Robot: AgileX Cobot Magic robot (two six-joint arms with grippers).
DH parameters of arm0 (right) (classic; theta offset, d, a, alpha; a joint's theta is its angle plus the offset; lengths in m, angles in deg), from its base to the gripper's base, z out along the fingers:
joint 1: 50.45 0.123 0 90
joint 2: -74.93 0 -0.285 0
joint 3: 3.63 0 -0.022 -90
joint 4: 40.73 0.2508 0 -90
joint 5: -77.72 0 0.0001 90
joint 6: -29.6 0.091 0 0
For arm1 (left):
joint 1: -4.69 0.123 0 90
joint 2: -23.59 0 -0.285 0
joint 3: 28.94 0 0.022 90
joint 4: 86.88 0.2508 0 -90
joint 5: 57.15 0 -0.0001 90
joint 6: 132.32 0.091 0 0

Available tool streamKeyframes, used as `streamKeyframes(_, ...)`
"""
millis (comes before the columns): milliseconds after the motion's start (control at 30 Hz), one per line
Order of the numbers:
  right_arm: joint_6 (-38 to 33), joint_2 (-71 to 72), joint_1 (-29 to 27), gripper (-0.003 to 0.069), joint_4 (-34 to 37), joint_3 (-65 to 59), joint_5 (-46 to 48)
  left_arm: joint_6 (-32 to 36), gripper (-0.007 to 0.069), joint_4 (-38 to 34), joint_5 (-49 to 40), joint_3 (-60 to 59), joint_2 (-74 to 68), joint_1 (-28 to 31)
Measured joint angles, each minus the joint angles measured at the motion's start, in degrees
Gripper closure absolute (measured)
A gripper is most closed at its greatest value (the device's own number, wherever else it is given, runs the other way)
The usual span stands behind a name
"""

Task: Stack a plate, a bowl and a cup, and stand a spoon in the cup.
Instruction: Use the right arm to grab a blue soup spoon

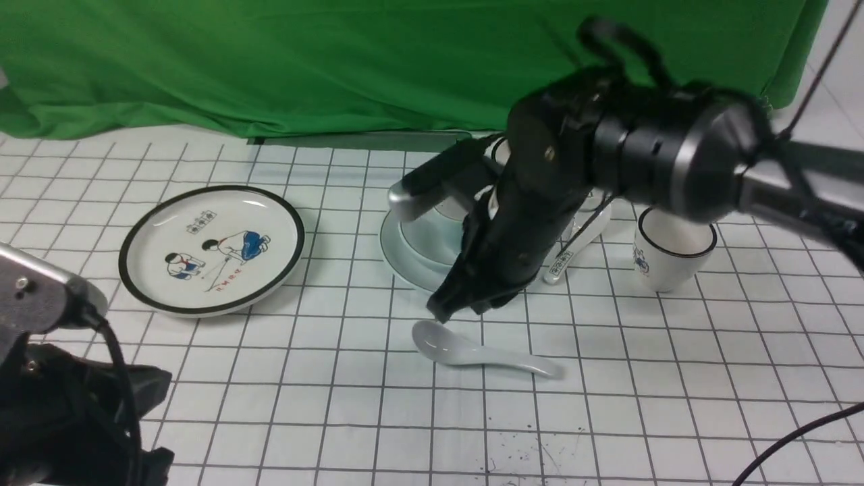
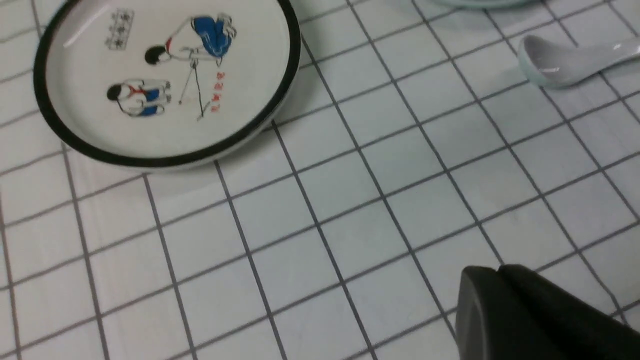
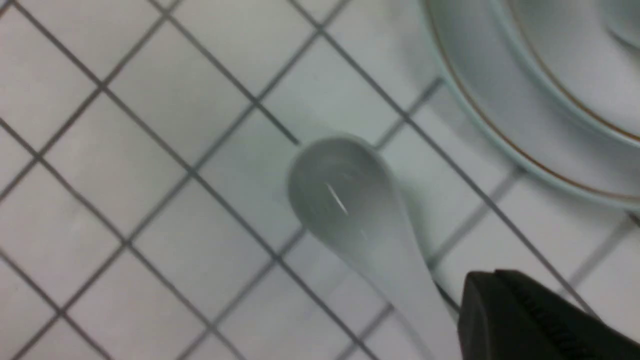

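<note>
The plain white spoon (image 1: pixel 472 351) lies flat on the checked cloth, bowl end to the left. It also shows in the left wrist view (image 2: pixel 565 60) and the right wrist view (image 3: pixel 350 205). My right gripper (image 1: pixel 443 309) is shut and empty, just above and behind the spoon's bowl end; in its wrist view (image 3: pixel 492 276) the tips hover beside the handle. The pale blue-green bowl (image 1: pixel 422 236) sits on the pale blue-green plate (image 1: pixel 395 255), both partly behind my right arm. The cup is partly hidden behind that arm. My left gripper (image 2: pixel 500 270) is shut and empty over the cloth.
A black-rimmed plate with cartoon children (image 1: pixel 211 248) lies at the left. A printed white spoon (image 1: pixel 574 246) and a black-rimmed white cup (image 1: pixel 671 253) stand right of the stack. Green cloth (image 1: pixel 337 61) hangs along the back.
</note>
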Motion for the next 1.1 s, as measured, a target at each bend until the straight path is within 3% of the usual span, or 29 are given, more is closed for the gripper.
streamKeyframes(200, 0.0, -4.3, 0.4, 0.0645, -1.6, -0.1, -11.4, -0.1, 0.0655, -1.1, 2.8, -0.2, 0.7, 0.0)
streamKeyframes(533, -5.0, -6.7, 5.8, 0.0648, -1.6, -0.4, -11.8, -0.1, 0.0655, -2.6, 3.2, -0.3, 0.7, 0.0)
streamKeyframes(967, -5.3, -1.5, 6.9, 0.0648, -1.4, -0.5, 12.8, -0.2, 0.0655, -5.6, 3.1, -0.3, 0.7, 0.0)
streamKeyframes(1033, -3.0, 0.7, 6.4, 0.0648, -1.4, -0.9, 13.8, -0.2, 0.0655, -5.6, 3.1, -0.3, 0.7, 0.0)
streamKeyframes(1100, 3.8, 4.2, 5.0, 0.0645, -1.2, -2.3, 14.1, -0.2, 0.0655, -5.7, 3.0, -0.3, 0.7, 0.0)
